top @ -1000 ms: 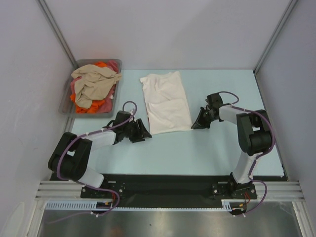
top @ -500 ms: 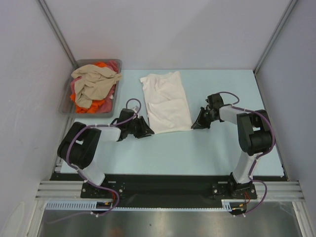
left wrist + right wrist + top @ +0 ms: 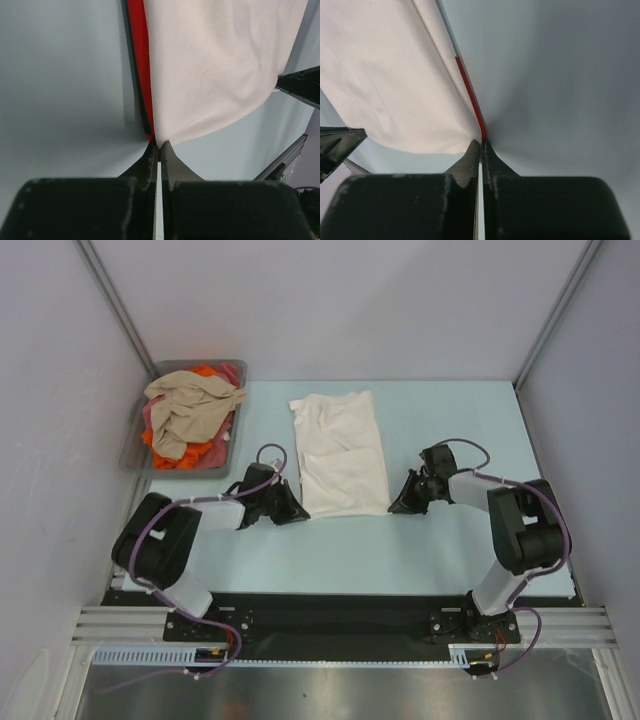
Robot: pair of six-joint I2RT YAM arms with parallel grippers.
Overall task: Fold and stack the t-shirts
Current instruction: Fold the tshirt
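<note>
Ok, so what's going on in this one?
Both arms are working the white t-shirt, which appears folded lengthwise on the table. The left tool is shut on its near left corner and the right tool on its near right corner. The other shirts sit crumpled in the grey tray, not yet folded.

Pale blue table [image 3: 400,550], plain white walls [image 3: 330,300]

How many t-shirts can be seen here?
4: white t-shirt flat on the table; beige t-shirt, orange t-shirt, pink t-shirt heaped in the grey tray; more may be hidden underneath.
</note>
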